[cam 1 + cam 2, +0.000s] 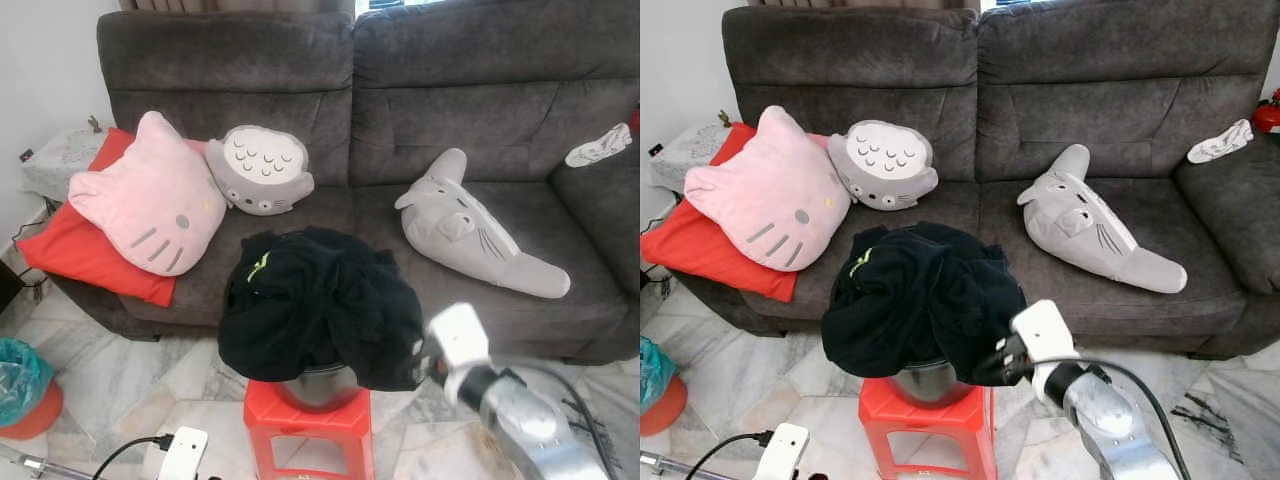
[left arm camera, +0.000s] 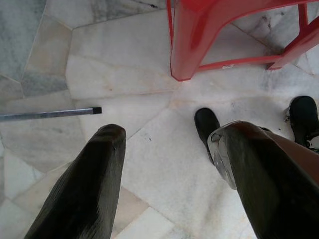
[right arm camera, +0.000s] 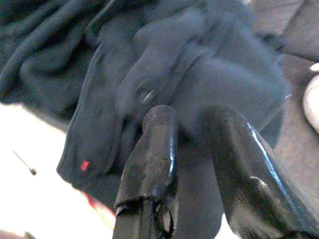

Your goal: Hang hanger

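A heap of black clothing (image 1: 920, 300) lies over a metal pot (image 1: 920, 385) that stands on a red plastic stool (image 1: 925, 425) in front of the sofa. My right gripper (image 1: 1002, 358) is at the heap's lower right edge, its tips against the cloth. In the right wrist view the right gripper (image 3: 192, 117) is open by a narrow gap, with dark fabric (image 3: 99, 99) right beyond it. My left gripper (image 2: 172, 134) hangs idle and open over the marble floor (image 2: 124, 59), beside a stool leg (image 2: 192, 45).
The grey sofa (image 1: 450, 120) behind carries a pink cat cushion (image 1: 150, 200), a red cushion (image 1: 85, 255), two grey plush toys (image 1: 262, 170) (image 1: 475, 235) and a white sock (image 1: 598, 146). A red-orange bin with a teal bag in it stands at the left. A metal rod (image 2: 50, 114) lies on the floor.
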`<state>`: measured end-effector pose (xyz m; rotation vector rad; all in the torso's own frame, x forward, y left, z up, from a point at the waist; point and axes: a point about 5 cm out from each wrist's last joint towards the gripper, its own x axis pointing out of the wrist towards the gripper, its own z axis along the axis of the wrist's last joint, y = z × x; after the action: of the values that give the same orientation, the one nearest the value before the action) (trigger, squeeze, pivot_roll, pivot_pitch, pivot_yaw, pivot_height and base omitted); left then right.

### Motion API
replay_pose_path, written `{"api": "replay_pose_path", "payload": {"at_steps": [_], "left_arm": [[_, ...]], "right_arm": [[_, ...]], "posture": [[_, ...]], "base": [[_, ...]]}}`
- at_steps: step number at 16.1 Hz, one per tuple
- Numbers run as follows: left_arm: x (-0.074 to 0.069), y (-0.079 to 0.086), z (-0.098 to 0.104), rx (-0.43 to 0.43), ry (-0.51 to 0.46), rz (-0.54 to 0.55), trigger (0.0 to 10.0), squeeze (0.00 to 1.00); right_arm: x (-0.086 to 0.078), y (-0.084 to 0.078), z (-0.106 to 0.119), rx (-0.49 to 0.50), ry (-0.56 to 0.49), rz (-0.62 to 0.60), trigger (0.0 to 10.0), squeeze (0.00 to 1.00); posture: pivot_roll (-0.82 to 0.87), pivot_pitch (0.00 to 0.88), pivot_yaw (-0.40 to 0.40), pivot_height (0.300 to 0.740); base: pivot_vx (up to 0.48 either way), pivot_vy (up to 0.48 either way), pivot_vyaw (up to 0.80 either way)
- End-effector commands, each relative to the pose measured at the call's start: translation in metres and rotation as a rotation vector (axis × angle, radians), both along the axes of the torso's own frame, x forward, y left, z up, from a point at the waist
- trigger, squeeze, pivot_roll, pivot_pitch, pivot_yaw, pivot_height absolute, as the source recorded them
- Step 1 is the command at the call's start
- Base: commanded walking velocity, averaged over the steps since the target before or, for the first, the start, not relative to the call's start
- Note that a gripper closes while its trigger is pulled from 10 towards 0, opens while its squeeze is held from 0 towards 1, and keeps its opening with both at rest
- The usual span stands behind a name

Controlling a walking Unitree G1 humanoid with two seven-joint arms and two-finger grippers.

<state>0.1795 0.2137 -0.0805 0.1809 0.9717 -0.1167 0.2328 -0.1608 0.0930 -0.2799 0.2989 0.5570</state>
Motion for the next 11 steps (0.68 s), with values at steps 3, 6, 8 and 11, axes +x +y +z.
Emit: {"api": "replay_pose_path", "payload": {"at_steps": [3, 6, 8, 11], "left_arm": [[0.000, 0.004, 0.001, 0.016, 0.001, -0.005, 10.0, 0.00], [0.000, 0.004, 0.001, 0.016, 0.000, -0.004, 10.0, 0.00], [0.000, 0.004, 0.001, 0.015, 0.001, -0.003, 10.0, 0.00], [0.000, 0.004, 0.001, 0.014, 0.001, -0.004, 10.0, 0.00]], "right_arm": [[-0.006, 0.010, 0.010, -0.108, -0.063, 0.157, 10.0, 0.00], [-0.001, 0.007, 0.008, -0.208, -0.089, 0.179, 10.0, 0.00], [0.002, 0.007, 0.011, -0.268, -0.114, 0.208, 10.0, 1.00], [0.006, 0.000, 0.011, -0.435, -0.156, 0.219, 10.0, 1.00]], "posture": [[-0.09, 0.000, 0.086, 0.740], [-0.09, 0.000, 0.086, 0.740], [-0.09, 0.000, 0.085, 0.740], [-0.09, 0.000, 0.087, 0.740]], "base": [[0.000, 0.000, 0.00], [0.000, 0.000, 0.00], [0.000, 0.000, 0.00], [0.000, 0.000, 0.00]]}}
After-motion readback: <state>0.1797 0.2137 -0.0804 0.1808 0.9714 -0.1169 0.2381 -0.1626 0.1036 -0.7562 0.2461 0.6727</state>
